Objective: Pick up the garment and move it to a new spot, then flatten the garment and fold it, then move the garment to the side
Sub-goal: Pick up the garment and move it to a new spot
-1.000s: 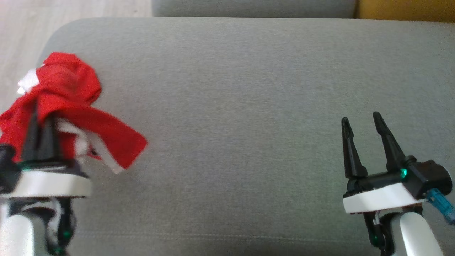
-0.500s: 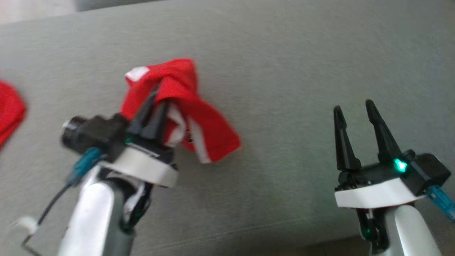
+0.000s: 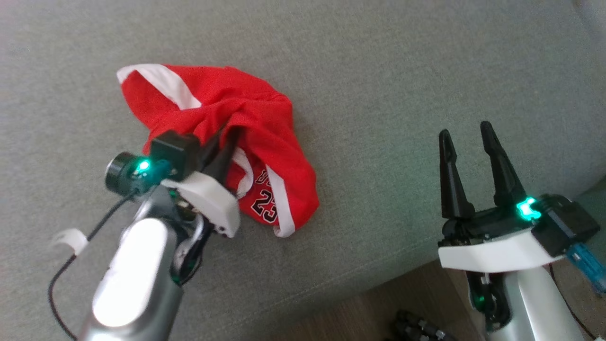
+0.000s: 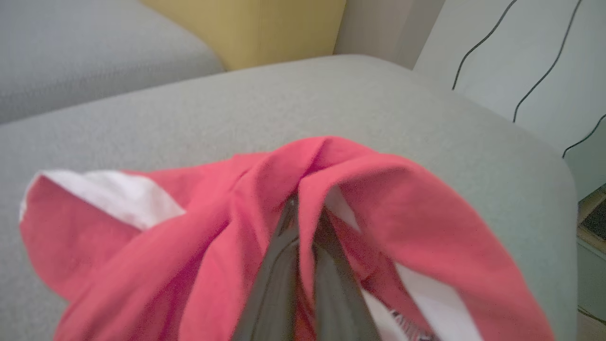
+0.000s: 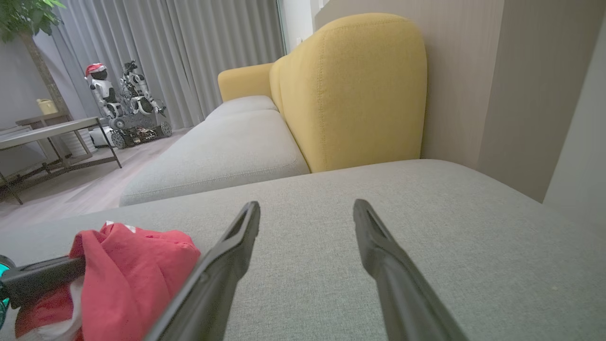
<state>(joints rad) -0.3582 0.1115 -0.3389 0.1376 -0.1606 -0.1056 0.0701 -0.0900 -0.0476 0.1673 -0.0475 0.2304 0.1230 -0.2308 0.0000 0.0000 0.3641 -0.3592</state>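
The garment (image 3: 227,118) is a red jersey with white trim and the number 23, lying bunched on the grey sofa cushion (image 3: 378,71) left of centre. My left gripper (image 3: 226,132) is shut on a fold of it, fingertips buried under the cloth. The left wrist view has the red garment (image 4: 213,227) draped over both dark fingers (image 4: 279,279). My right gripper (image 3: 466,130) hovers open above the cushion's right front part, well clear of the jersey. From the right wrist, the garment (image 5: 128,270) sits low at the left, beyond the spread fingers (image 5: 227,260).
The cushion's front edge (image 3: 378,279) runs diagonally at the lower right, with wooden floor (image 3: 360,312) below it. A yellow sofa back (image 5: 350,90) and a wall (image 5: 521,94) stand behind the cushion. A low table (image 5: 47,130) and a small robot (image 5: 128,109) are far off.
The head camera has swung, so the whole picture shifted. My left gripper carried the jersey from the cushion's left end toward its middle, where the cloth now rests spread wider. The right gripper stayed open.
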